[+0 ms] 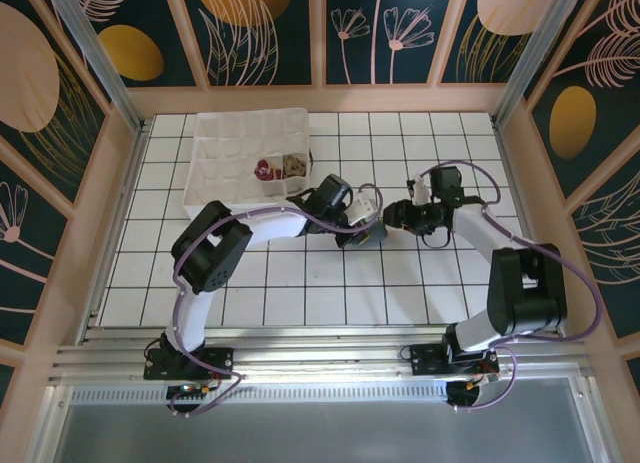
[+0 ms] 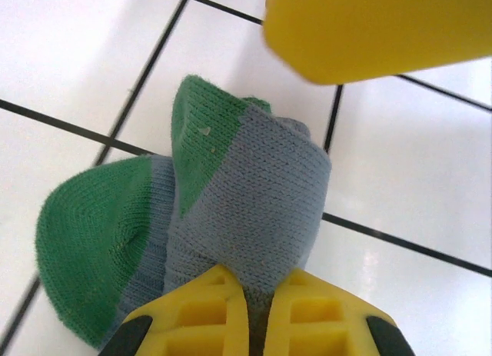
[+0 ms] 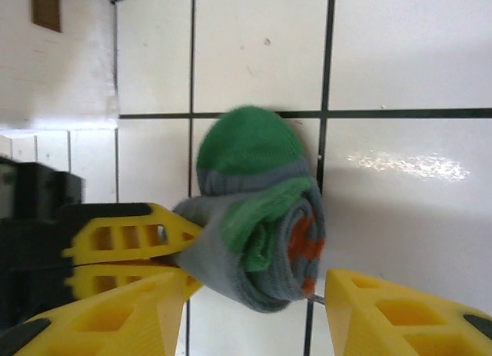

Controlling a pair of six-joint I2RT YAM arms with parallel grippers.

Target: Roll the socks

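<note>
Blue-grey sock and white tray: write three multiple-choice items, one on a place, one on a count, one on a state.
1. Where is the blue-grey sock? A in the tray; B on an arm's base; C on the tiled table.
2. How many rolled socks are in the white tray? A two; B none; C five.
3. The left gripper is: A open; B shut on the sock; C shut on nothing.

C: tiles show under it in both wrist views.
A: a red one and an argyle one sit in neighbouring compartments.
B: its yellow fingers pinch the fabric.
</note>
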